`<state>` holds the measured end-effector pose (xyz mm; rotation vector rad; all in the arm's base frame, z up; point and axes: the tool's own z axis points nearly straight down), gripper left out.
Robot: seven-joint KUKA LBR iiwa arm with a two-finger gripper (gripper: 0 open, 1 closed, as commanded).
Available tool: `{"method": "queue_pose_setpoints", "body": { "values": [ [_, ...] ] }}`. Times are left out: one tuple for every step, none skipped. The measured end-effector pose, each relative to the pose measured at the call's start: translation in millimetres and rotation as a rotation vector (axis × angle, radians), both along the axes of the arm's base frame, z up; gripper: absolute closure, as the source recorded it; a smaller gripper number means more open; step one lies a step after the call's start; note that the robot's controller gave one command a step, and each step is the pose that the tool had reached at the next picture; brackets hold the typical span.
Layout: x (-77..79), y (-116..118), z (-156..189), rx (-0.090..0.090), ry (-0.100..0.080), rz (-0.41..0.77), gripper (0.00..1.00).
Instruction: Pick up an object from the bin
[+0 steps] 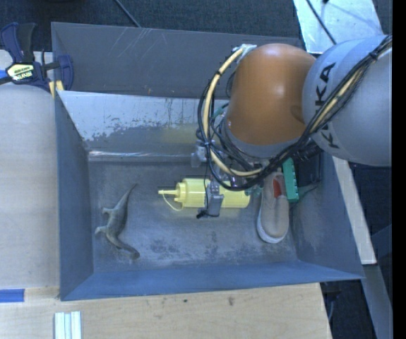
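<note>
In the camera view, the pincer (213, 203) hangs low over the right half of a yellow plastic toy (187, 193) (spouted, lying on its side) in the middle of the bin (72, 210) floor. I cannot tell whether it is open or closed. This looks like the grasping step. The next move calls for a firm hold across the yellow body, then a straight lift clear of the white shoe-shaped thing (273, 224) nearby. A grey toy lizard (116, 224) lies well apart.
</note>
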<state>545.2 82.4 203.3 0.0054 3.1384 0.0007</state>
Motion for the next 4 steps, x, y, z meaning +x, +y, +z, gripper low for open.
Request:
{"method": "queue_pose_setpoints", "body": {
  "values": [
    [0.0, 0, 0, 0.0, 0.0, 0.0, 0.0],
    [12.7, -3, -13, 0.002, -0.004, -0.045, 0.0],
    [-2.5, -22, -80, 0.0, -0.001, -0.236, 0.0],
    [6.1, -22, -81, 0.0, 0.0, -0.197, 0.0]
  ]
}}
